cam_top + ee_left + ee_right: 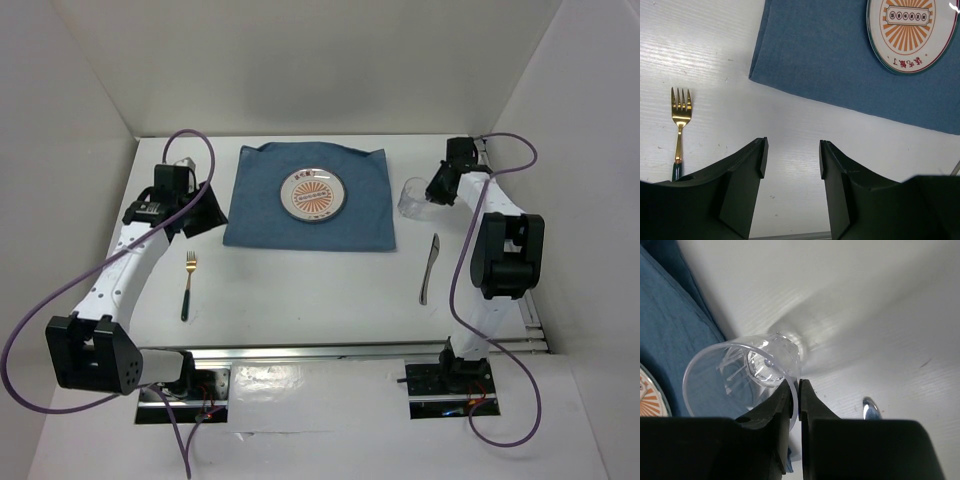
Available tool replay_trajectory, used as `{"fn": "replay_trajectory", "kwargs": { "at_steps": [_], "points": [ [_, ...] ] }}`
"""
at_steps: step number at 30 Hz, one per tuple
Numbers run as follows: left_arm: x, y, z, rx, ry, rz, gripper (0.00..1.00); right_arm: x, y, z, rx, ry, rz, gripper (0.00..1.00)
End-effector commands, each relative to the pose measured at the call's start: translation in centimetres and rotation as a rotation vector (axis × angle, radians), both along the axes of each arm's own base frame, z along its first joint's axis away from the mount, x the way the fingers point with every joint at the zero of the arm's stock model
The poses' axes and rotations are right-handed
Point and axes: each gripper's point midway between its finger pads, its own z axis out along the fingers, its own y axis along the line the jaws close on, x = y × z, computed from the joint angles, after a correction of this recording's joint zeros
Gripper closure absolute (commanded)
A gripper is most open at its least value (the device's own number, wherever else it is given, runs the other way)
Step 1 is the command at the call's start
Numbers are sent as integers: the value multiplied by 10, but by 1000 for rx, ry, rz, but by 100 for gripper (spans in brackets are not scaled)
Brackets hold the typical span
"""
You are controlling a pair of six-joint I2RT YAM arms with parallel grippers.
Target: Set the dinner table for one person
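On the white dinner table point(300, 300) lies a blue cloth point(260, 215) with a round patterned plate point(318, 194) on it. A gold fork point(189, 284) lies to the cloth's left and a silver knife point(429, 268) to its right. A clear plastic cup point(412, 197) sits beside the cloth's right edge. My right gripper point(799, 390) is shut on the cup point(740, 375), with the rim wall pinched between the jaws. My left gripper point(791, 157) hangs open over bare tabletop between the fork point(680, 120) and the cloth point(830, 60), holding nothing.
White walls enclose the table at the back and on both sides. Purple cables loop from both arms. A metal rail point(340, 350) runs along the near edge by the arm bases. The knife's tip point(870, 409) shows just right of the right gripper's fingers.
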Motion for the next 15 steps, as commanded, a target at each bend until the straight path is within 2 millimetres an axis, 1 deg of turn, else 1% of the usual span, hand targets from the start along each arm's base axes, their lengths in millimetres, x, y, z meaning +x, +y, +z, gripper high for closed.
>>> {"fn": "replay_trajectory", "kwargs": {
  "at_steps": [1,2,3,4,5,6,7,8,9,10,11,12,13,14,15],
  "points": [
    [10,-4,12,-7,-42,-19,38,31,-8,49,-35,-140,-3,100],
    [10,-4,12,-7,-42,-19,38,34,-12,55,-57,-153,-7,100],
    [10,-4,12,-7,-42,-19,38,38,-5,61,-57,-169,8,100],
    [10,-4,9,-6,-33,-19,38,46,5,76,-72,-205,45,100],
    [12,-4,10,-7,-42,-19,38,51,9,88,-79,-232,60,100],
    [12,-4,10,-7,-42,-19,38,55,16,91,-78,-233,86,100],
    [13,-6,7,-14,-32,-26,38,72,26,103,-91,-260,118,100],
    [13,-6,7,-14,-32,-26,38,79,36,108,-77,-264,156,100],
    [13,-8,4,-20,-21,-32,38,82,41,105,-81,-236,174,100],
    [13,-8,4,-20,-21,-32,38,103,54,110,-87,-257,212,100],
    [17,-8,6,-21,-30,-32,38,110,60,111,-99,-255,225,100],
    [17,-8,6,-21,-30,-32,40,116,66,108,-107,-249,230,100],
    [17,-8,6,-21,-30,-32,40,127,80,108,-121,-254,255,100],
    [18,-7,6,-19,-30,-19,40,132,87,107,-120,-262,265,100],
    [18,-7,6,-19,-30,-18,40,135,87,106,-120,-262,265,100]
  ]
}}
